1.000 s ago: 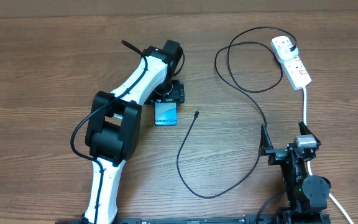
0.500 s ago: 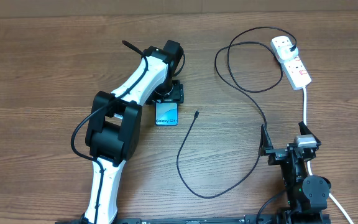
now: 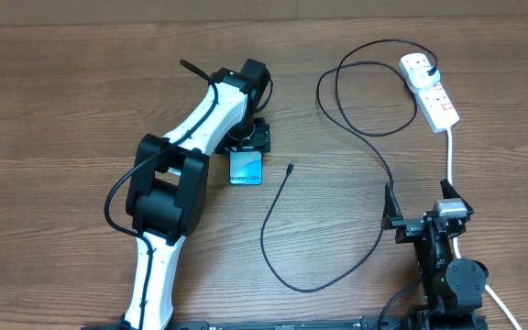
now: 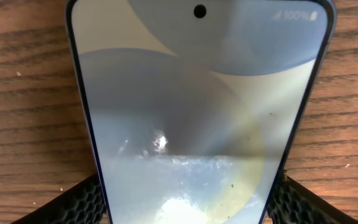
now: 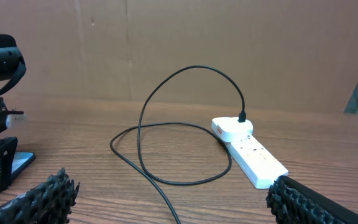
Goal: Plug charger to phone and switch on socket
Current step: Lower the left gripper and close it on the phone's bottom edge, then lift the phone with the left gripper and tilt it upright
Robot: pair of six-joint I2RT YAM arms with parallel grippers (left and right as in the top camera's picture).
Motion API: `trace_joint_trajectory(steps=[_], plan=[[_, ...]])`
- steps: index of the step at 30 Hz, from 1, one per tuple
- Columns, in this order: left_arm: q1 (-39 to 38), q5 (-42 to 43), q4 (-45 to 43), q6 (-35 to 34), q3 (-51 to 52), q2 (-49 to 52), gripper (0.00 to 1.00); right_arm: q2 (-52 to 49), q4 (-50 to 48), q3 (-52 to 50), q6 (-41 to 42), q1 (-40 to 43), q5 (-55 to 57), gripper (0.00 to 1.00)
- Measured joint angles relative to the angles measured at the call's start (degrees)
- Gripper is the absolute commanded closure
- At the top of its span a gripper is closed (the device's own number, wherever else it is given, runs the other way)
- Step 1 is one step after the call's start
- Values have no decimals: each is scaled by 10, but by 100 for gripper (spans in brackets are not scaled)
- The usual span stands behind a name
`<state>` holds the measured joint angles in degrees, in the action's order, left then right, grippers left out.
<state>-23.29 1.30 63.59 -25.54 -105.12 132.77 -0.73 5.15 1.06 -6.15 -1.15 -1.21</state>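
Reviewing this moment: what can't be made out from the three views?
- Overhead: the phone has its far end hidden under the left gripper.
- Left wrist: whether the fingers touch the phone's sides; the lower edge cuts them off.
- Overhead, right wrist: the socket switch position, too small.
- Overhead: the charger tip's orientation, too small.

Charger (image 3: 273,229), phone (image 3: 245,169) and socket (image 3: 432,89), placed by the socket

The white socket, marked in red, is laid flat, its thick white cord (image 3: 450,151) leading off its near end. The charger's white plug (image 3: 432,71) is seated in the far outlet. From there the thin black cable is looped to the socket's left and swept round in a wide curve. Its connector tip (image 3: 289,168) is left free, well apart from the socket and near the phone, not touching it. The phone is laid face up further left, its pale blue screen lit.
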Motion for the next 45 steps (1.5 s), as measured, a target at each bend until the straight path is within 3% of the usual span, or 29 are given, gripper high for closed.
trace_joint_trajectory(steps=[15, 27, 34, 45], plan=[[0, 17, 52, 0, -7, 2, 27, 0, 0, 0, 0, 0, 0, 0], [10, 73, 126, 0, -69, 6, 31, 0, 0, 0, 0, 0, 0, 0], [36, 186, 140, 0, -98, 6, 29, 0, 0, 0, 0, 0, 0, 0], [98, 461, 142, 0, -99, 6, 34, 0, 0, 0, 0, 0, 0, 0]])
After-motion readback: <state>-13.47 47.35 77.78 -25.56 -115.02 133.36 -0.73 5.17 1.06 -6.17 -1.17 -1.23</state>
